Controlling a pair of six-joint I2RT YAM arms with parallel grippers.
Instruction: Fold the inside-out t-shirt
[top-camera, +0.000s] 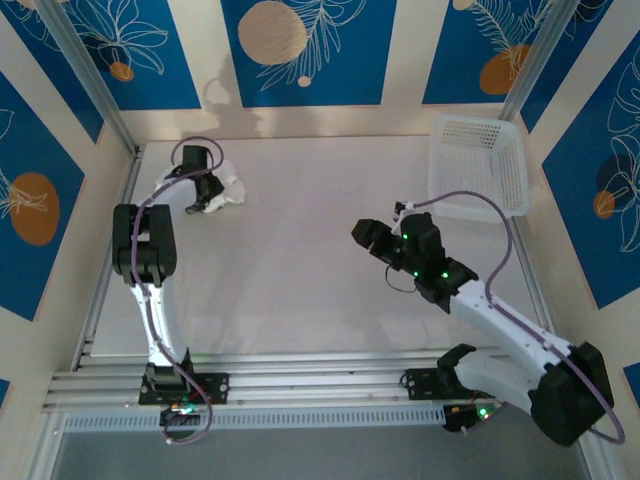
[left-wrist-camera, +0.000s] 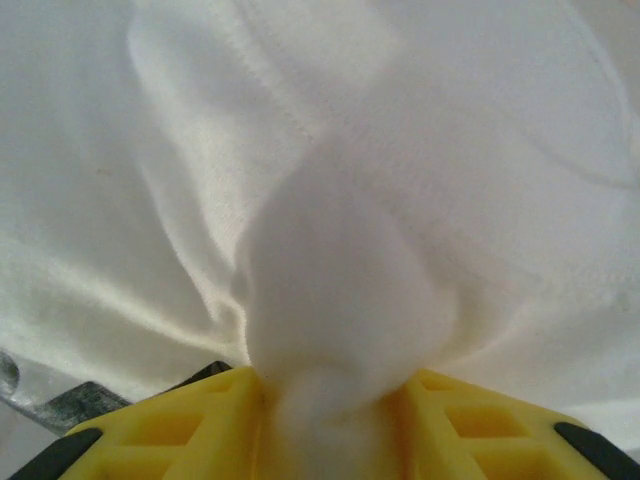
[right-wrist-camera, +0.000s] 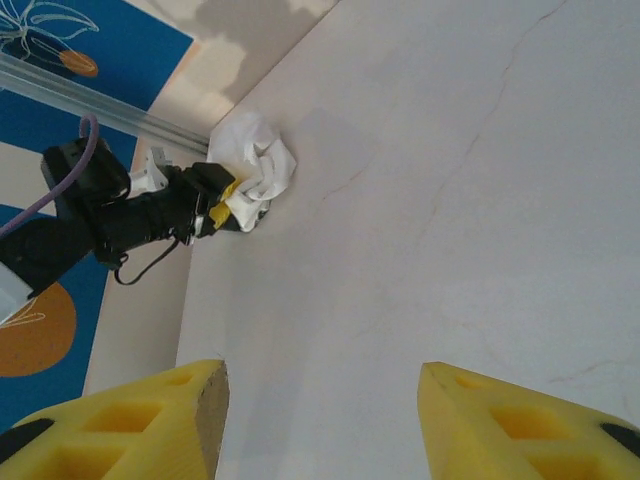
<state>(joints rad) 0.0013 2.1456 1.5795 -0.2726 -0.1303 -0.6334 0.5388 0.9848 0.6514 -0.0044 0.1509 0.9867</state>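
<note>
Left hand (left-wrist-camera: 335, 400): pinching bunched t-shirt (left-wrist-camera: 350, 150) | right hand (right-wrist-camera: 322, 400): open, well apart

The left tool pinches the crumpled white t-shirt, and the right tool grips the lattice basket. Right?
No: the right tool is open and empty, apart from the basket, as the right wrist and top external views show. The left tool does pinch the t-shirt.

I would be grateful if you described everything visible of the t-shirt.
The t-shirt is plain white, thin, wrinkled fabric with stitched seams showing, crumpled into a small bunch rather than spread. It lies at the far left of the table. A fold is pinched between the yellow fingers of the left end effector.
</note>
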